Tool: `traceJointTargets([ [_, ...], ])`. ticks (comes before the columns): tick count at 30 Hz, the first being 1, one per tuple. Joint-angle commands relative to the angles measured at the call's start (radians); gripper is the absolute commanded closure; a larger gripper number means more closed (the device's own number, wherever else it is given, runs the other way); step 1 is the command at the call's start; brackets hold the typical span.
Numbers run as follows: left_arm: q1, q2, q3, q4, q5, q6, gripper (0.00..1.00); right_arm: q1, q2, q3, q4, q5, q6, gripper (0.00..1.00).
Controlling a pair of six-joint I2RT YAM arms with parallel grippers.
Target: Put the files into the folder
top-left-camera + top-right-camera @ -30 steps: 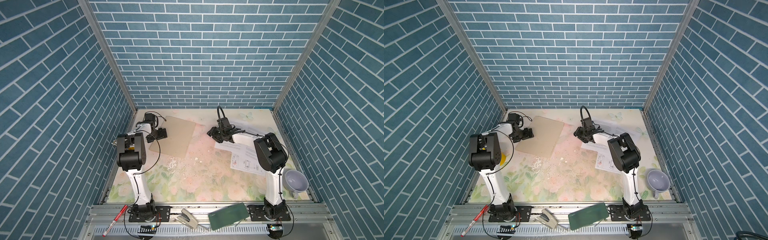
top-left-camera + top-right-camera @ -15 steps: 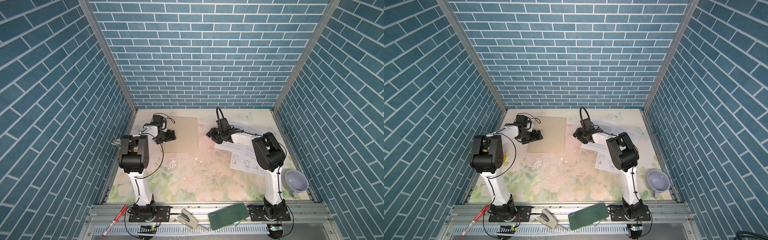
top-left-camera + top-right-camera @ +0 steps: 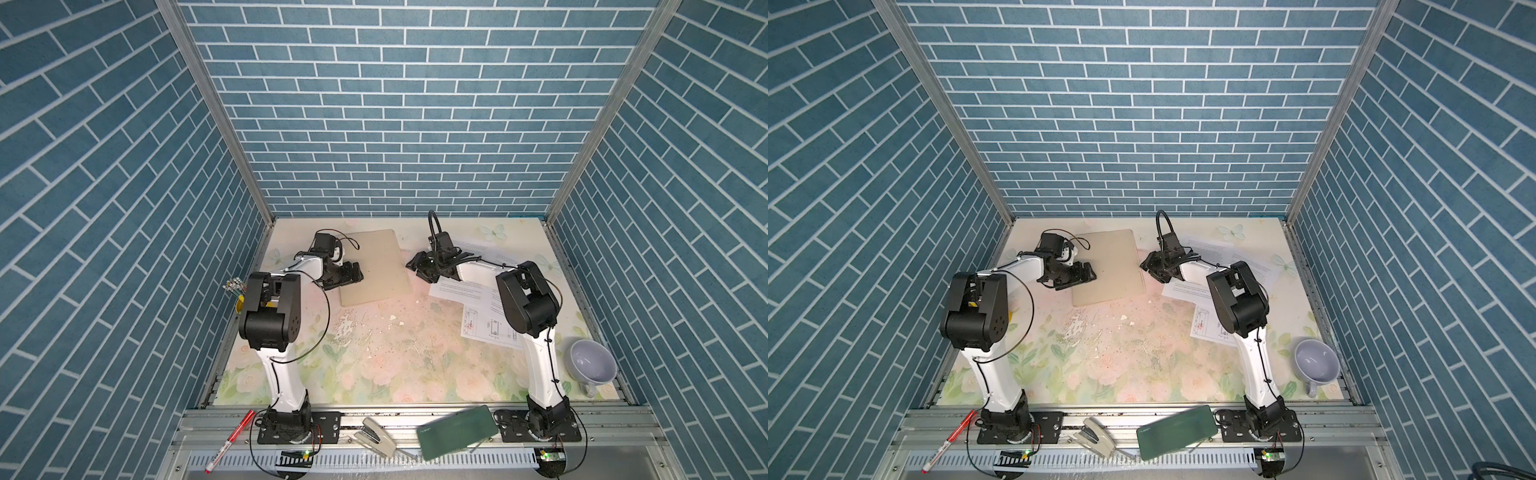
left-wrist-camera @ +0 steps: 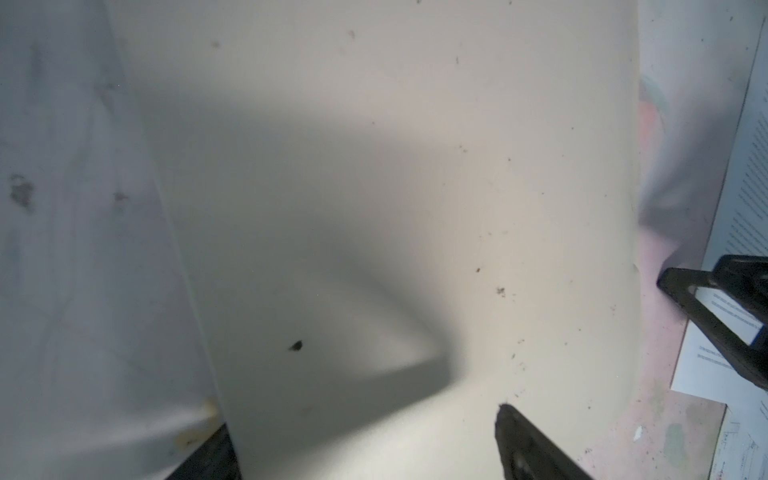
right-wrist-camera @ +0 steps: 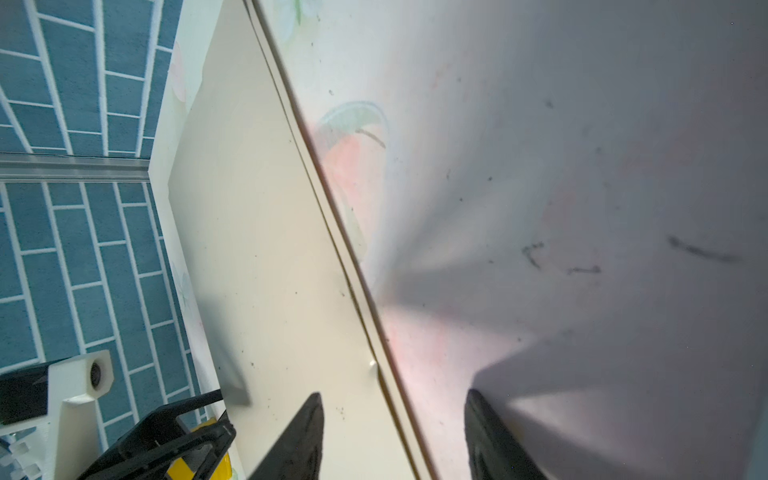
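Observation:
The tan folder (image 3: 376, 266) (image 3: 1108, 266) lies shut and flat on the flowered mat at the back, in both top views. My left gripper (image 3: 356, 275) (image 3: 1089, 275) is at its left edge, jaws wide open. In the left wrist view the folder (image 4: 374, 166) fills the picture, and the left gripper (image 4: 359, 419) has one finger at its left edge, the other over the cover. My right gripper (image 3: 416, 268) (image 5: 394, 395) stands open across the folder's (image 5: 257, 249) right edge, one finger over the cover, one over the mat. The files (image 3: 478, 253) lie spread to the folder's right: text sheets (image 3: 457, 291) and a drawing sheet (image 3: 490, 328).
A pale cup (image 3: 592, 361) stands at the front right corner. On the front rail lie a dark green case (image 3: 457, 430), a stapler (image 3: 374, 436) and a red pen (image 3: 228, 440). White crumbs (image 3: 353, 328) dot the mat's middle. A yellow holder (image 3: 239, 293) sits by the left wall.
The folder has swung from a slanted position to lie squarer and further right, and my left gripper has moved right with it. The right gripper has stayed put, its jaws slightly narrower.

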Motion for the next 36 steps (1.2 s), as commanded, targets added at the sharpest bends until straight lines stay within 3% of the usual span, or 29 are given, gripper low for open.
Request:
traceJointTargets([
  [1,-0.028,0.023,-0.050,-0.037,0.043,-0.034,0.09,0.009,0.037,0.018,-0.042,-0.036,-0.005,0.46],
  [14,-0.067,0.033,-0.050,-0.007,0.063,-0.058,0.09,0.020,-0.017,-0.065,-0.070,-0.063,-0.053,0.50],
  [20,-0.084,0.035,-0.047,-0.002,0.071,-0.059,0.09,0.029,-0.108,-0.135,-0.065,-0.056,-0.061,0.51],
  [29,-0.137,0.010,-0.075,-0.013,0.073,-0.057,0.09,0.042,-0.235,-0.255,-0.107,0.010,-0.056,0.51],
  [36,-0.140,-0.026,-0.104,-0.027,0.035,-0.060,0.07,0.044,-0.302,-0.282,-0.178,0.121,-0.079,0.46],
])
